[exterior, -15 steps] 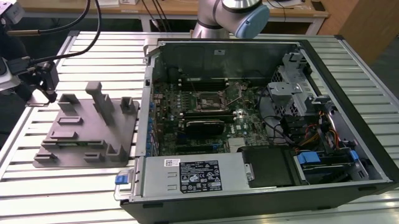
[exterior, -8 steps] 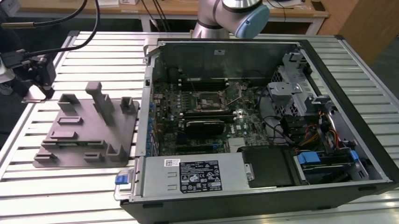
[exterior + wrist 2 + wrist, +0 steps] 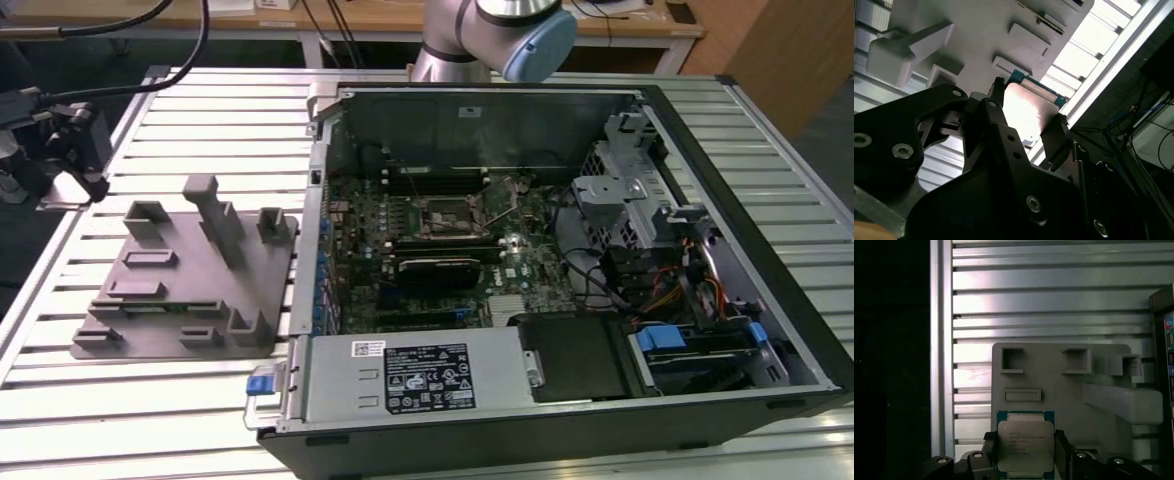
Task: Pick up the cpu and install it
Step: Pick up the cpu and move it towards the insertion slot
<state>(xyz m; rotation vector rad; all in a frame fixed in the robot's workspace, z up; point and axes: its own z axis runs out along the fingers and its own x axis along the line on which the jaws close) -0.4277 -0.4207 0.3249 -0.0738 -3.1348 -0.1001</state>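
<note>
Clamping the cpu (image 3: 1025,445), fingers (image 3: 1060,452) face the tray (image 3: 1064,390); exterior view shows motherboard (image 3: 527,262).

In the first wrist view, the fingers (image 3: 1060,452) hide the cpu's (image 3: 1025,445) side edges

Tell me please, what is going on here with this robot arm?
The arm's black gripper is shut on the cpu, a small flat square chip with a shiny silver-grey top, one finger on each side. Both wrist views show it over the grey plastic tray with upright posts on the slatted metal table. The open black computer case lies beside the tray; the chip is not yet installed.
</note>
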